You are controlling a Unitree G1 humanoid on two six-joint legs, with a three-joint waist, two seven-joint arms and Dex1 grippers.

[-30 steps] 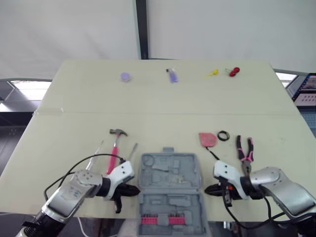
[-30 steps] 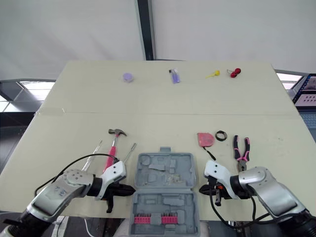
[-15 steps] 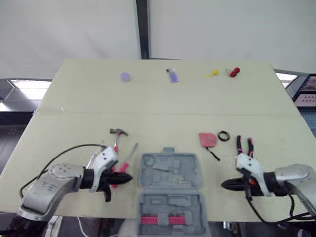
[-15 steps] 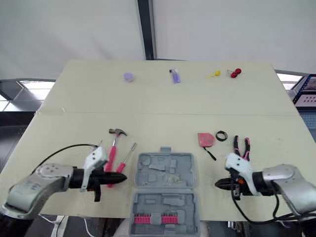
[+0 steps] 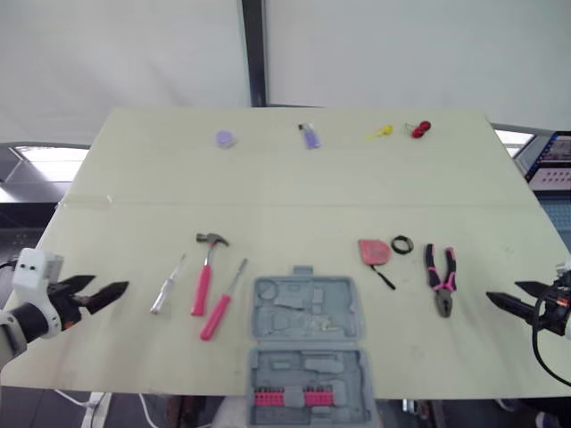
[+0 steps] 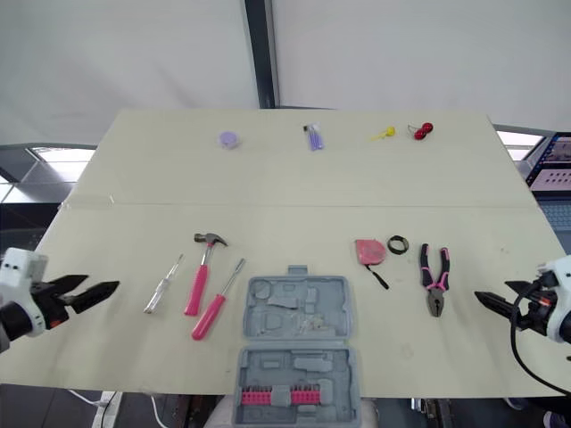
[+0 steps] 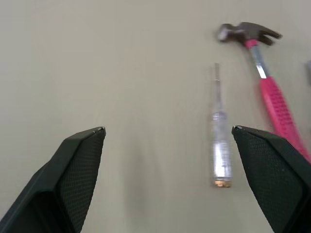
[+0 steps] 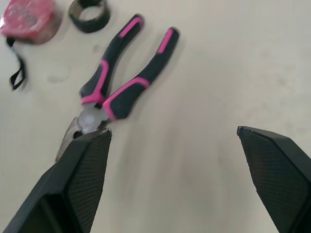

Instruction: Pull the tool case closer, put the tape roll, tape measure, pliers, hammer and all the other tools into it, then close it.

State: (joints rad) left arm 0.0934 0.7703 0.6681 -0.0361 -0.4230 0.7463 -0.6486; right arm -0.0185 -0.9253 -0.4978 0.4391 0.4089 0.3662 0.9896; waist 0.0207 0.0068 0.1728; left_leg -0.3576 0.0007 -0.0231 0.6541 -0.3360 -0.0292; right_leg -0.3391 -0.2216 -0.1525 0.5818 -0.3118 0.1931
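The grey tool case (image 5: 308,348) lies open at the table's front edge, with a row of pink bits in its near half. To its left lie a pink-handled hammer (image 5: 206,267), a pink screwdriver (image 5: 221,301) and a clear screwdriver (image 5: 167,285). On its right are a red tape measure (image 5: 374,251), a small black tape roll (image 5: 403,243) and pink-black pliers (image 5: 441,277). My left gripper (image 5: 107,285) hangs open and empty at the far left, well clear of the clear screwdriver (image 7: 219,145). My right gripper (image 5: 504,292) is open and empty, to the right of the pliers (image 8: 116,92).
Along the table's far edge lie a purple disc (image 5: 225,138), a purple object (image 5: 309,135), a yellow piece (image 5: 382,133) and a red piece (image 5: 419,128). The case overhangs the table's front edge (image 5: 134,389).
Both grippers were shut beside the case a second ago. They have swung outward to the table's left and right sides and opened. The case and tools have not moved.
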